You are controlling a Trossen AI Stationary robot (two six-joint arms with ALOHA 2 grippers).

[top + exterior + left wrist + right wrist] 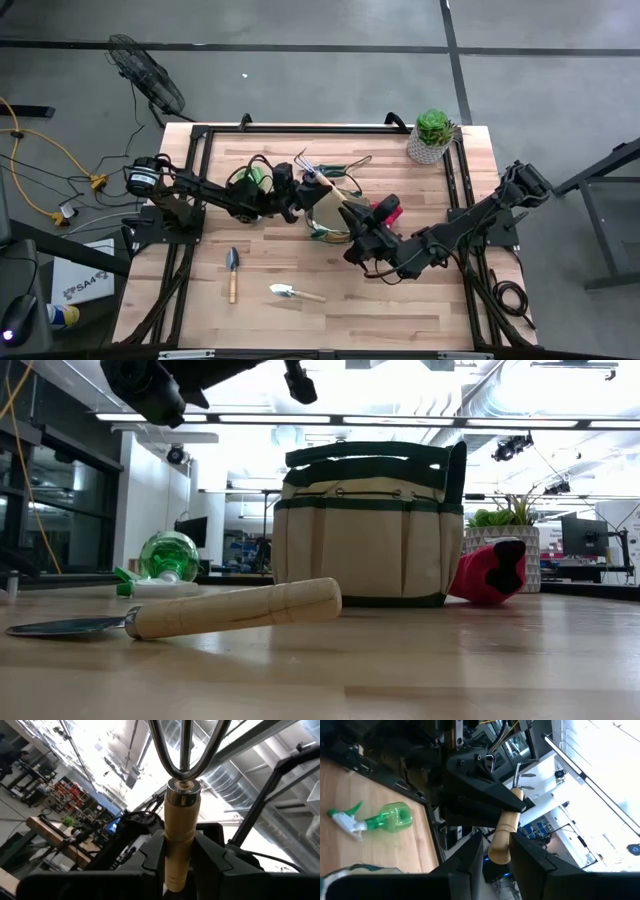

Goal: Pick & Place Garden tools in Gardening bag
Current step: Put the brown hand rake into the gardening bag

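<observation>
Wooden rake handle point(178, 842) sits clamped in the left gripper point(178, 870), tines above the gardening bag point(330, 212). The right gripper point(496, 855) closes its fingers around the same handle's end. Beyond them, a green spray bottle point(385, 818) lies on the table point(400, 300); two trowels point(233, 272) lie nearer the front edge.

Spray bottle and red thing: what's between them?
The gardening bag stands between the spray bottle and the red item, seen in the low view.
</observation>
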